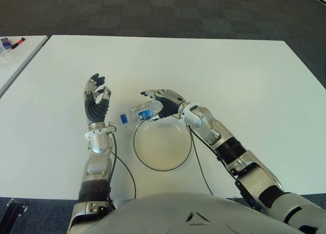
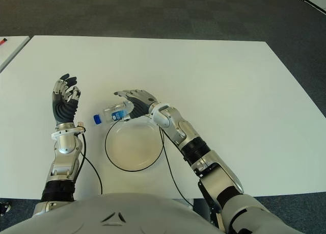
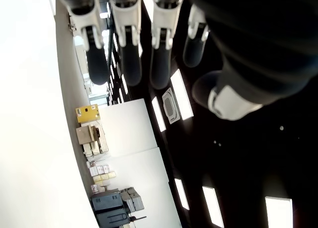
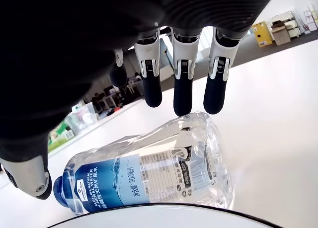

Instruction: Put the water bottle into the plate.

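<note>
A clear water bottle (image 1: 138,113) with a blue cap and blue label lies on its side on the white table, just beyond the far left rim of the round plate (image 1: 163,145). Its cap points toward my left hand. My right hand (image 1: 159,102) hovers over the bottle's thick end with the fingers (image 4: 182,84) stretched out above it, not closed around it. In the right wrist view the bottle (image 4: 149,173) lies right behind the plate's dark rim. My left hand (image 1: 97,99) stands upright to the left of the bottle, fingers relaxed and holding nothing.
The white table (image 1: 229,76) reaches wide to the right and far side. A second table (image 1: 15,58) at the far left carries markers (image 1: 15,42). Thin black cables (image 1: 125,167) run along both forearms near the front edge. Dark carpet lies beyond.
</note>
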Robot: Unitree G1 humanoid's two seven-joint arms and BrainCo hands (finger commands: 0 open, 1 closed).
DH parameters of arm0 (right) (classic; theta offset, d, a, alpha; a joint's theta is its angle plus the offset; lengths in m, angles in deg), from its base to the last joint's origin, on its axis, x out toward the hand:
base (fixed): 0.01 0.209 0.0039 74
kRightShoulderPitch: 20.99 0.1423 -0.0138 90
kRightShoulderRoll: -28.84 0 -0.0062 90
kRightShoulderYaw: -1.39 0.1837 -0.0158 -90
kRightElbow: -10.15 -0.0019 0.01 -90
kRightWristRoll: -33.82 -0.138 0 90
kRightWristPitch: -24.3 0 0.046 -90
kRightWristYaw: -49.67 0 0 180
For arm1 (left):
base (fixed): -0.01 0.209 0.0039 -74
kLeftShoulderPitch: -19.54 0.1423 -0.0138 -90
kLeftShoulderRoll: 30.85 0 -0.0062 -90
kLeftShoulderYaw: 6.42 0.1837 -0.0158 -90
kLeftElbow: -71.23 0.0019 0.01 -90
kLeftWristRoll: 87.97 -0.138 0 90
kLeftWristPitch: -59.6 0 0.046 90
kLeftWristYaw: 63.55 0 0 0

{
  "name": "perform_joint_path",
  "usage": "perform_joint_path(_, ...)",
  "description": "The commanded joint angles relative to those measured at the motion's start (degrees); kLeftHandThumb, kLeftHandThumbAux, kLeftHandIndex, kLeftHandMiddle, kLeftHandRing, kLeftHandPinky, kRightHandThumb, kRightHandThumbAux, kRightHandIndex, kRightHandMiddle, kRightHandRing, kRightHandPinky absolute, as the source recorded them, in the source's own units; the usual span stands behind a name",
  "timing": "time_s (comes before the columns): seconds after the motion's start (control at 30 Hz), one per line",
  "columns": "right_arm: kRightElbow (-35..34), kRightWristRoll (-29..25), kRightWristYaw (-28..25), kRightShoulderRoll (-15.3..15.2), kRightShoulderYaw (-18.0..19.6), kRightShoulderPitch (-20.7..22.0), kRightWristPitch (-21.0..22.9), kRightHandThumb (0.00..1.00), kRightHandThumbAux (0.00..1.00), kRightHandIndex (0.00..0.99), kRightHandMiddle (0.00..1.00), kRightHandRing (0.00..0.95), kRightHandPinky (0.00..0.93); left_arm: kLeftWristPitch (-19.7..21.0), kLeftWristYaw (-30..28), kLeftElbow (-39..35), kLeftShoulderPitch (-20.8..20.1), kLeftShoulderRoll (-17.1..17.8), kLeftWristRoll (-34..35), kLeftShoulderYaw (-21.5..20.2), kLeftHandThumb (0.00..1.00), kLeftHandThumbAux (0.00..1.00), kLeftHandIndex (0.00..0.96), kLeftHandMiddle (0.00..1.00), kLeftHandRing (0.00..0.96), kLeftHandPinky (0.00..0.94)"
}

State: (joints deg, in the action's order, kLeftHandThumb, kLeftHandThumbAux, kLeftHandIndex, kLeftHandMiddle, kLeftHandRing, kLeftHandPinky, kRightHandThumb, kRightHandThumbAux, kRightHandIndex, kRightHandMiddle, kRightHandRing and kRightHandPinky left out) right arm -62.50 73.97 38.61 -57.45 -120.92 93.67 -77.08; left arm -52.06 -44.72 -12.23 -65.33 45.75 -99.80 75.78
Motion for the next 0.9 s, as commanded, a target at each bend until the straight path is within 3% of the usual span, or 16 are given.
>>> perform_joint_path(0.03,0.36,-0.11,0.42,-0.18,0.38,-0.73,0.75,0.346,0.57,0.036,0.18,0.234,0.315,1.12,-0.27,-0.57,-0.16,-0.36,-0.08,0.42,0.629,0.627,0.188,0.266,0.261,0.302)
perform_joint_path(0.33,0.13,0.35,0.29,-0.94,0.22,-0.59,0.51,0.347,0.574,0.04,0.216,0.291,0.377,2.05,-0.06,-0.93,-0.27,-0.56,-0.3,0.51,0.655,0.626,0.187,0.261,0.251,0.279)
perform_joint_path(0.9,0.83,0.57,-1.92,-2.22,-0.97,0.17,-0.15,0.339,0.572,0.029,0.205,0.271,0.328,2.59,-0.62,-2.16,0.01,-0.98,0.13,1.0,0.63,0.614,0.181,0.249,0.241,0.28)
